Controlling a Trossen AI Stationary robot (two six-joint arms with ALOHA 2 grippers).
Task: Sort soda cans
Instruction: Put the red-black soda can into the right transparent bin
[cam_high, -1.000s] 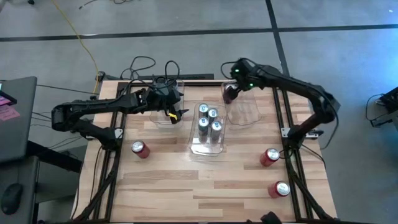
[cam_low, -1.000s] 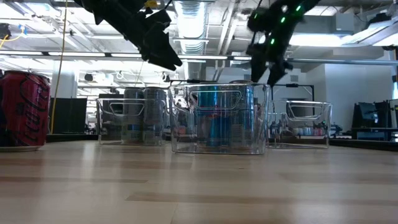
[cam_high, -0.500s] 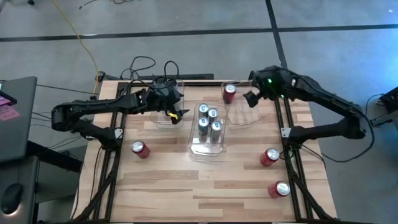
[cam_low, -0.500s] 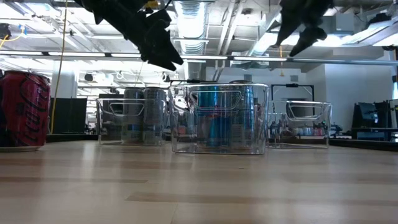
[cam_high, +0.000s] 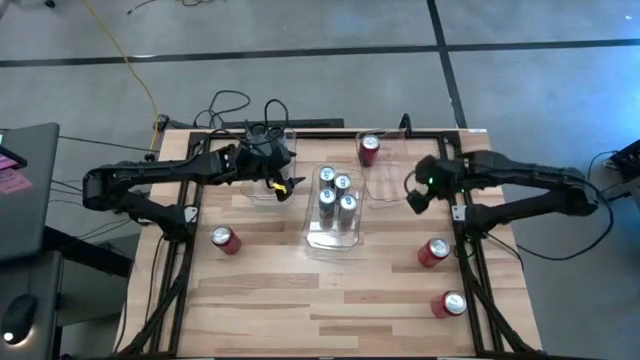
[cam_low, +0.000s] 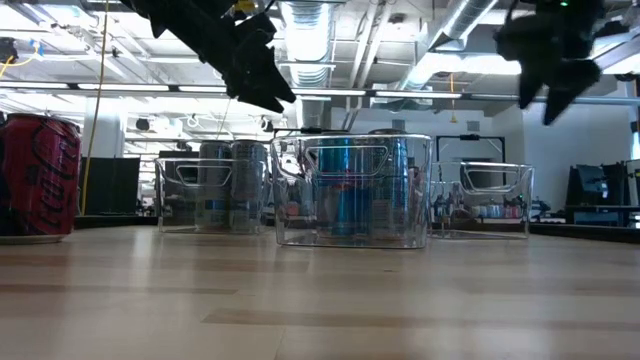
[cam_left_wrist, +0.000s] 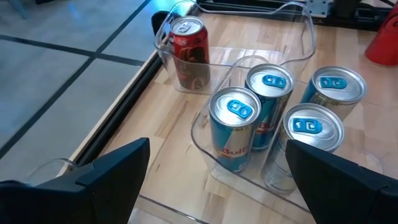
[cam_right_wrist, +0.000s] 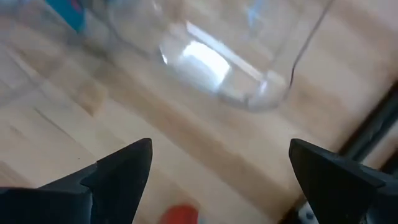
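My right pincer (cam_high: 412, 192) has pulled back from the far right bin (cam_high: 392, 180) toward the table's right edge, fingers spread wide and holding nothing. The red can (cam_high: 369, 149) I carried now stands upright in that bin's far end, so I judge that one sorted.

My left pincer (cam_high: 283, 184) has not moved. It hangs above the far left bin (cam_high: 262, 189), fingers also spread and empty, and dark cans show inside that bin in the low view.

The middle bin (cam_high: 334, 236) holds four silver-blue cans (cam_high: 333, 193) standing close together. Three red cans still wait on the bare table (cam_high: 330, 295): one near the left edge (cam_high: 223, 239), one near the right edge (cam_high: 433, 252), and one nearer the front right corner (cam_high: 449, 303). The two on the right lie closest to my right pincer, which I think should take them next.

Nothing blocks the way to them, though the arm's own frame rail runs just beside both.
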